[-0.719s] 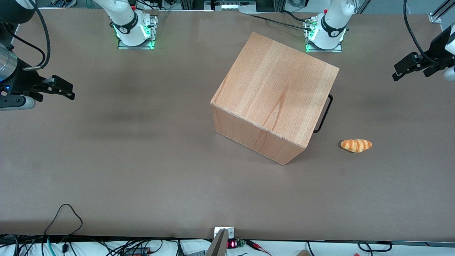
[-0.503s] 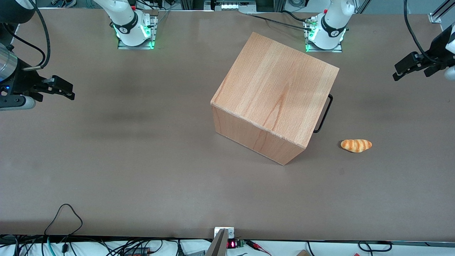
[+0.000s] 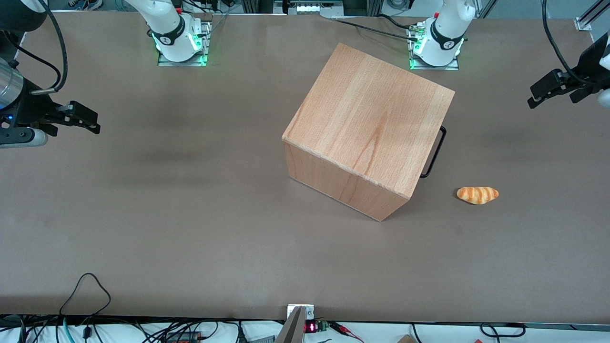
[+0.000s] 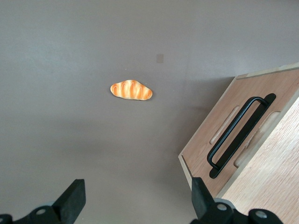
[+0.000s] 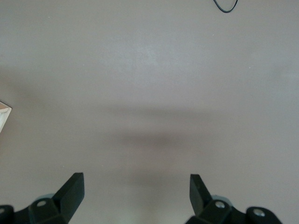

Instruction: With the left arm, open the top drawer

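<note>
Where the brown worktop (image 3: 190, 228) comes nearest to the front camera, it is bare. A bit farther in sits a small toy croissant (image 3: 477, 195), orange with pale stripes. It lies on the worktop, near the wooden cabinet (image 3: 367, 138) but not touching it, on the working arm's side of it.

The cabinet is a big light wood box, turned so that one corner points at the front camera. The top drawer (image 4: 233, 135) is in the cabinet's face that looks toward the working arm's end of the worktop. It is pushed all the way in. Its long thin black handle (image 3: 434, 152) sticks out a little from the front of the drawer.

The gripper (image 3: 553, 90) of the left arm (image 3: 595, 62) hangs in the air above the worktop, well apart from the handle and toward the working arm's end. It is farther from the front camera than the croissant. Its two black fingers (image 4: 74, 198) are spread wide, and it holds nothing.
</note>
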Tool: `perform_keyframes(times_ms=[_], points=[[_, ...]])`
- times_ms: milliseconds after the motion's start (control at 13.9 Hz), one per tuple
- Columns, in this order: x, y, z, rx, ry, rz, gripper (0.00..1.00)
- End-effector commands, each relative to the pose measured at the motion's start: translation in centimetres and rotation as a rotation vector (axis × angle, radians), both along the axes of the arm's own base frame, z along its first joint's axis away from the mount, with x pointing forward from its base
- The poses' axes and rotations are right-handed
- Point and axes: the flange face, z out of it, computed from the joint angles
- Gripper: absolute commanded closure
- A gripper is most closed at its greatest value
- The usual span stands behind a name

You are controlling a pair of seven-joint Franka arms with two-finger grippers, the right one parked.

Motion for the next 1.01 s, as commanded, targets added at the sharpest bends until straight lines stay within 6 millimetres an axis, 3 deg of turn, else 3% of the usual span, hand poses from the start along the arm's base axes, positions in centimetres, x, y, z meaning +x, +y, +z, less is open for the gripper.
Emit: perform_keyframes(times_ms=[0, 503, 934], points=[[0.1, 0.0, 0.0, 0.017, 0.013, -0.013, 0.00], [0.3, 0.1, -0.6, 0.018, 0.023, -0.022, 0.00], [1.8, 0.0, -2.3, 0.019, 0.022, -0.026, 0.00]])
